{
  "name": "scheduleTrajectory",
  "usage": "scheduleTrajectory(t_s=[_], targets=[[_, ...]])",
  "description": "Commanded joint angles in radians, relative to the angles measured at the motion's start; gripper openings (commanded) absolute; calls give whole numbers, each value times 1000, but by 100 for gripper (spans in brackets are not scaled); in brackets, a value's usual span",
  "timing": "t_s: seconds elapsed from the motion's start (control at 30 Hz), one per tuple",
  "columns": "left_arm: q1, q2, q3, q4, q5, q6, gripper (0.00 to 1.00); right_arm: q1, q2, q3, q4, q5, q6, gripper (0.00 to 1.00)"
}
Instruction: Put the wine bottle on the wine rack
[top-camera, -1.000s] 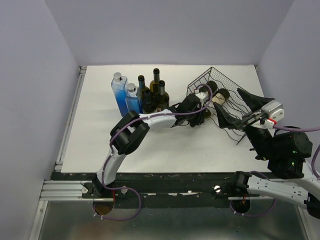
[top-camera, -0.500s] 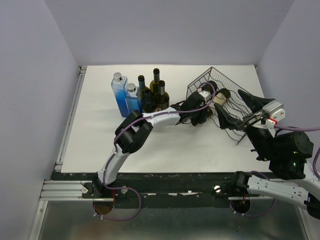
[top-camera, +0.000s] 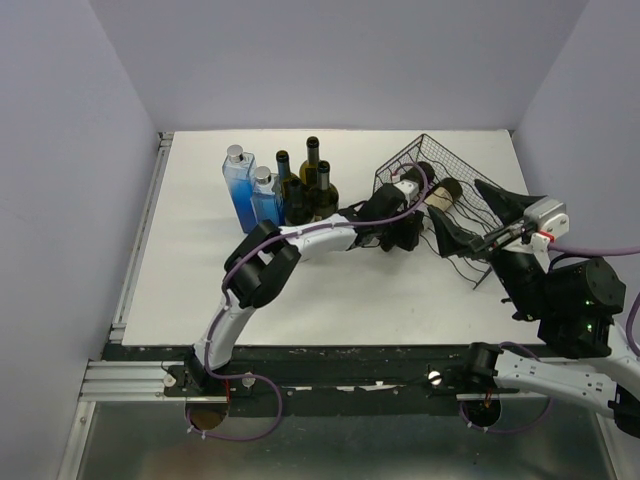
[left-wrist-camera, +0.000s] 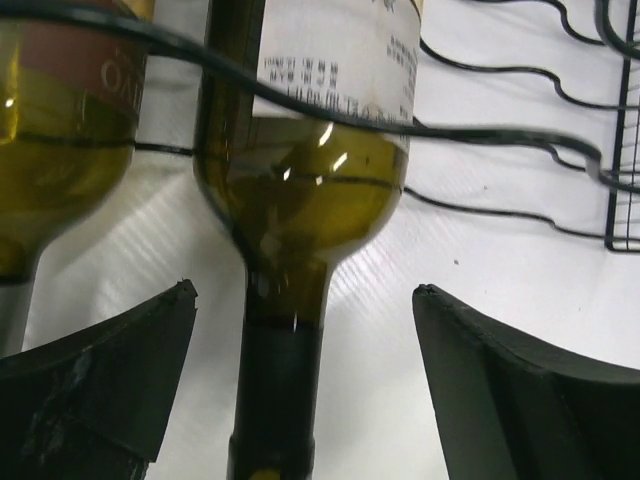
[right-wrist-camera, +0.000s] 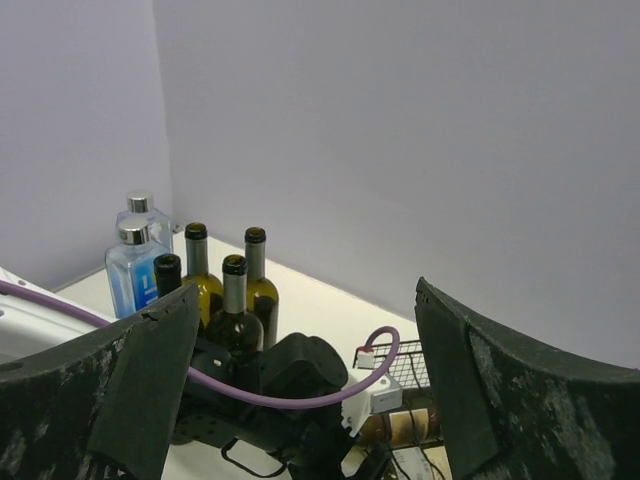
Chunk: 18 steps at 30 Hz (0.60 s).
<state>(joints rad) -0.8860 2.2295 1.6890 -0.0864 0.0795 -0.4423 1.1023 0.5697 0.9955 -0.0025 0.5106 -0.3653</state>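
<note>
Black fingers of my left gripper (left-wrist-camera: 302, 295) stand spread astride the bottle (left-wrist-camera: 300, 190) at its neck, touching nothing, because it lies cradled in the rack (top-camera: 430, 155) beside a second bottle (left-wrist-camera: 60, 150); my right gripper (right-wrist-camera: 305, 290) hangs spread, empty, near right

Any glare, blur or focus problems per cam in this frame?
Left wrist: small glare specks on the wine bottle shoulder, the table behind it blown out white, fine print on the label soft. Right wrist: even light, no glare, standing bottles sharp. Top external: flat diffuse light, faint shadows, wine rack wires thin but distinct.
</note>
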Motion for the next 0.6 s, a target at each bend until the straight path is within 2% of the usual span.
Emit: scheduleTrajectory(t_s=[0.0,0.27,0.37,0.57], targets=[[-5,-143,-86,43,26,65,99,5,16,57,-63,42,77,95],[-7,-371,-273,-4,-18,134,99,5,87,158,-223,55,227,98],[-11,-500,-385,-12,2,177,99,7,101,160,-218,39,261,98],[-18,-799,-517,-94,-72,218,99,7,154,189,-173,35,307,96]])
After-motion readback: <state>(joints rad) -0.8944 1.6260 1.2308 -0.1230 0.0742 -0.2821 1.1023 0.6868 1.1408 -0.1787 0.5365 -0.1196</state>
